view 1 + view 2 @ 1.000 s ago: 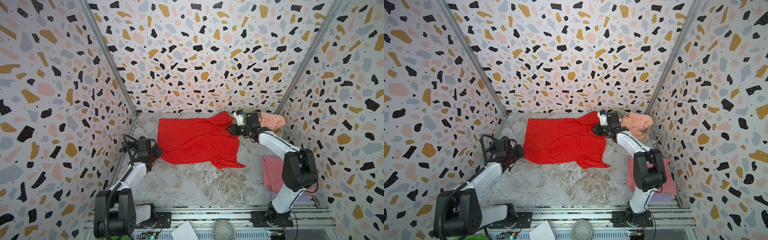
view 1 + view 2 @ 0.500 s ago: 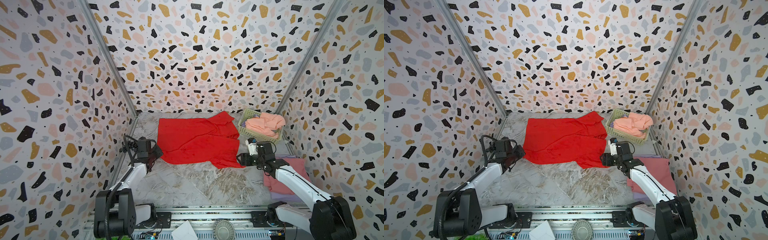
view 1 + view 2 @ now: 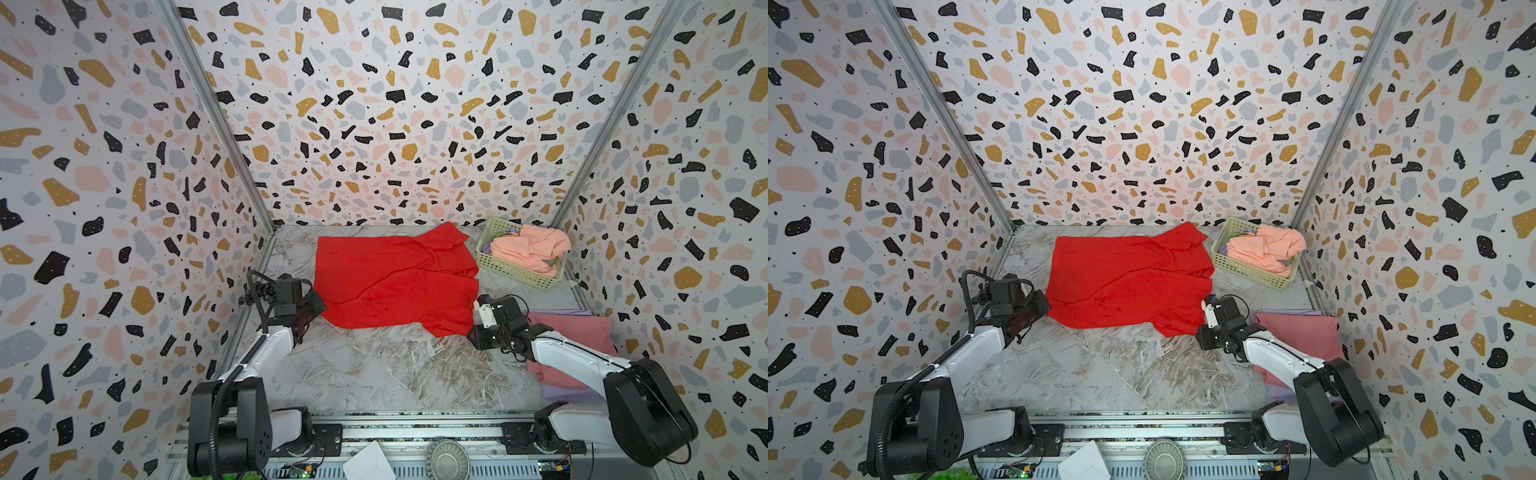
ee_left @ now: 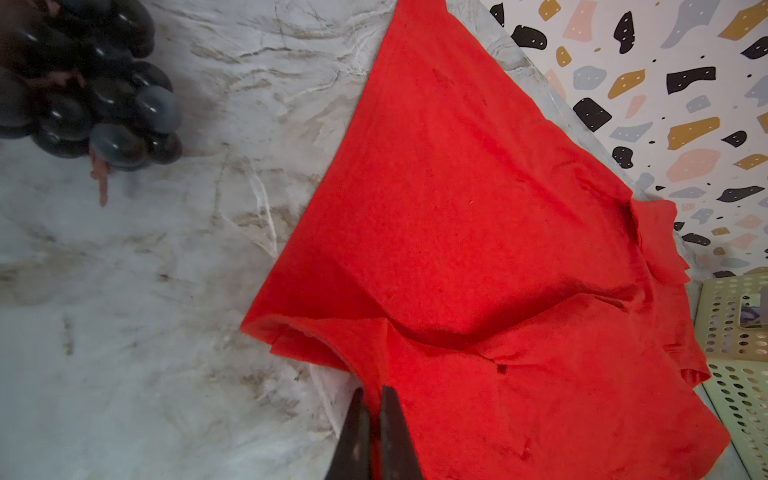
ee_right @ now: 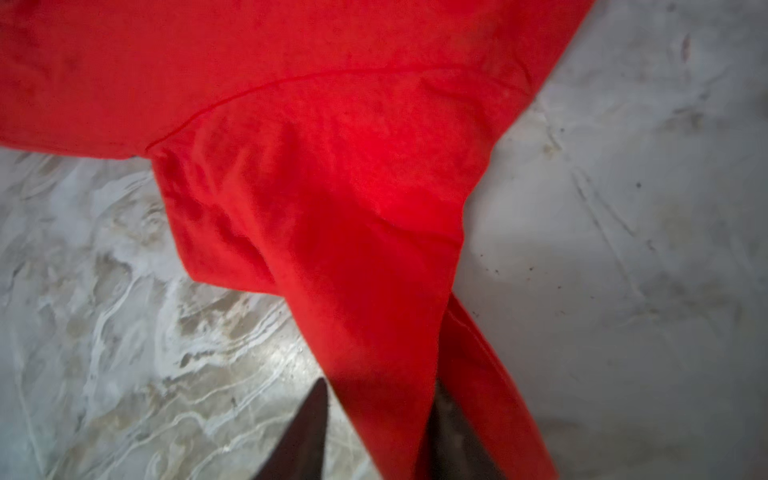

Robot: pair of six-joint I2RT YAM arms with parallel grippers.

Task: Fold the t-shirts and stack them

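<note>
A bright red t-shirt [image 3: 395, 282] [image 3: 1129, 282] lies spread flat on the marble table. My left gripper [image 3: 318, 309] [image 4: 374, 395] is shut on the shirt's near-left hem corner, with red cloth [image 4: 478, 249] pinched between the fingers. My right gripper [image 3: 471, 332] [image 5: 380, 395] sits at the near-right sleeve [image 5: 332, 187]; a raised band of that sleeve runs between its jaws, which are still closing on it. A peach-orange t-shirt [image 3: 528, 249] is heaped in the basket. A folded dusty pink t-shirt [image 3: 569, 332] rests on a lavender one [image 3: 557, 390] at the right.
The pale green lattice basket [image 3: 511, 272] stands at the back right, close to the red shirt's far sleeve. A bunch of dark grapes [image 3: 255, 293] [image 4: 95, 95] lies by the left wall near my left gripper. Patterned walls enclose three sides.
My right arm swung from the shirt's far-right sleeve by the basket down to the near-right sleeve, and its partly open jaws are now closing on the cloth. The left arm stayed put.
</note>
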